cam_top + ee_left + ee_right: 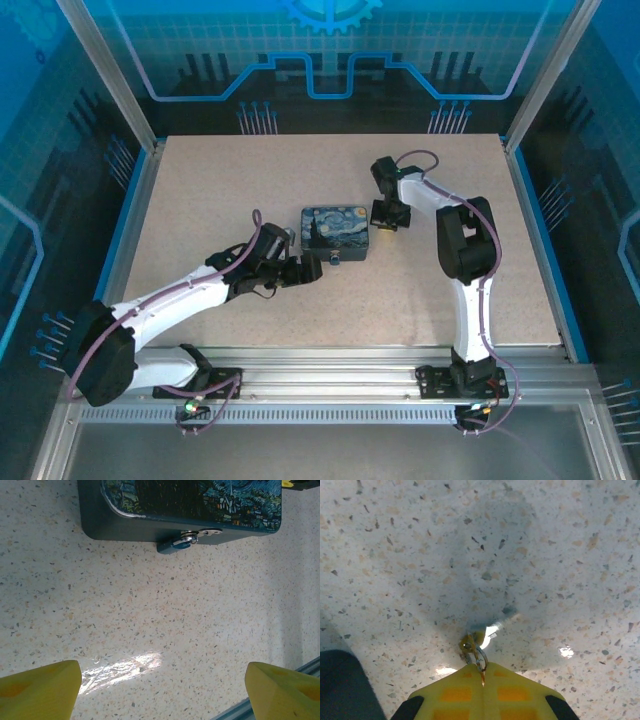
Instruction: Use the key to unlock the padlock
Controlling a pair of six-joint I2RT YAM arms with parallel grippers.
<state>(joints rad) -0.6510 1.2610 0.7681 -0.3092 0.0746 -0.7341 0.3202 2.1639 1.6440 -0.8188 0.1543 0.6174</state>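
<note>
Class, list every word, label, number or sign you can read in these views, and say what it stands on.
No readable text anywhere.
The painted box: a night-sky picture, no lettering.
The back panel: gear and circuit graphics, no words.
The key: too small and blurred to read any stamp.

One box, one padlock, one key

You've got a speckled beige tabletop before you, with a small box painted in a blue-and-yellow night sky lying flat near its middle. Blue see-through panels wall it in, and a slotted metal rail runs along the near edge.
</note>
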